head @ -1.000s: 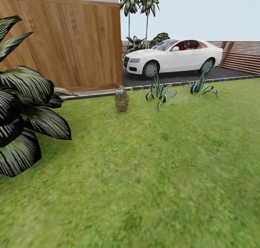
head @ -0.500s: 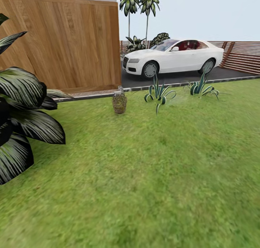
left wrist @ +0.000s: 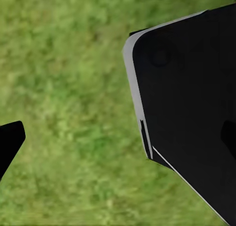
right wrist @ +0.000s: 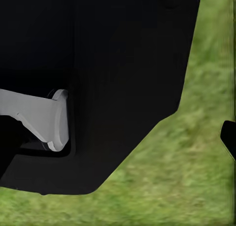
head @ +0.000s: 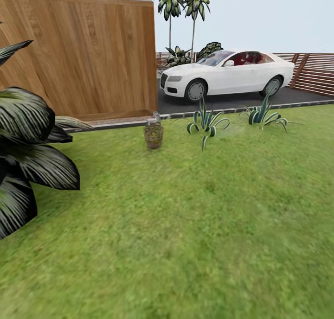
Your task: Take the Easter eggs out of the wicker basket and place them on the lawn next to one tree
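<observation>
The wicker basket [head: 153, 136] stands small and far off on the lawn [head: 195, 226], close to the kerb at the corner of the wooden wall. The Easter eggs are hidden at this distance. Trees are in view. In the left wrist view my left gripper [left wrist: 118, 140] hangs open over grass, one black fingertip [left wrist: 10, 142] at the picture's edge. My right gripper [right wrist: 118, 142] is open too, one fingertip [right wrist: 228, 137] over grass. Nothing is held between the fingers of either. The robot's black body [right wrist: 108, 63] sits behind both.
A big dark-leafed plant [head: 28, 143] stands close on the left. Two spiky plants [head: 206, 122] [head: 264, 115] grow near the kerb. Beyond are a tall wooden wall [head: 79, 54], a white car [head: 229, 73] on the driveway, a slatted fence [head: 315, 71] and thin palms [head: 183, 3].
The whole head picture has shifted: the dark-leafed plant slid toward the left edge and the car drifted slightly right. That is the camera moving; nothing in the scene itself moved.
</observation>
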Available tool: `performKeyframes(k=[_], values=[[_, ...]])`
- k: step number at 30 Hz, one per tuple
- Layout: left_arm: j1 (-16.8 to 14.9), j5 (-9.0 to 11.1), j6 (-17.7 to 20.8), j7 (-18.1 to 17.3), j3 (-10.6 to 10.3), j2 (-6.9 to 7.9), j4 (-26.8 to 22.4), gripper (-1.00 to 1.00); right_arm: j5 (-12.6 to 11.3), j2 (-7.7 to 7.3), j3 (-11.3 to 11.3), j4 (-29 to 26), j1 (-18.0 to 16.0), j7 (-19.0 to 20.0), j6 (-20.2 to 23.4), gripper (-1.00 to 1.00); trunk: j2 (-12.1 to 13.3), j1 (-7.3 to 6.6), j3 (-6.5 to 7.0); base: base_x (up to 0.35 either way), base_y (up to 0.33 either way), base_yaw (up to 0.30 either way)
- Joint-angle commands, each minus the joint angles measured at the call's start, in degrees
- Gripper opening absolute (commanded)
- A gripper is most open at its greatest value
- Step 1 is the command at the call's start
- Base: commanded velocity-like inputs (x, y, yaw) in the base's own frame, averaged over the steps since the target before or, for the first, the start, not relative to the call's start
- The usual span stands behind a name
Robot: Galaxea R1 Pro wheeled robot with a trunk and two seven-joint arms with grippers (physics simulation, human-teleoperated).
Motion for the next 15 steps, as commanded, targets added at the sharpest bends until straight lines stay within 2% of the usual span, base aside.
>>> performKeyframes(k=[1,15], values=[[-0.02,-0.03,-0.19,0.08,-0.22,0.0,0.03,1.0,-0.02,-0.01,0.36,-0.07,0.02,-0.03,-0.07,1.0,-0.06,0.04,-0.06,0.263,-0.168,0.003],[-0.02,-0.05,-0.21,0.08,-0.22,0.0,0.03,1.0,-0.02,-0.01,0.37,-0.07,0.02,-0.03,-0.07,1.0,-0.06,0.04,-0.06,0.263,-0.168,0.001]])
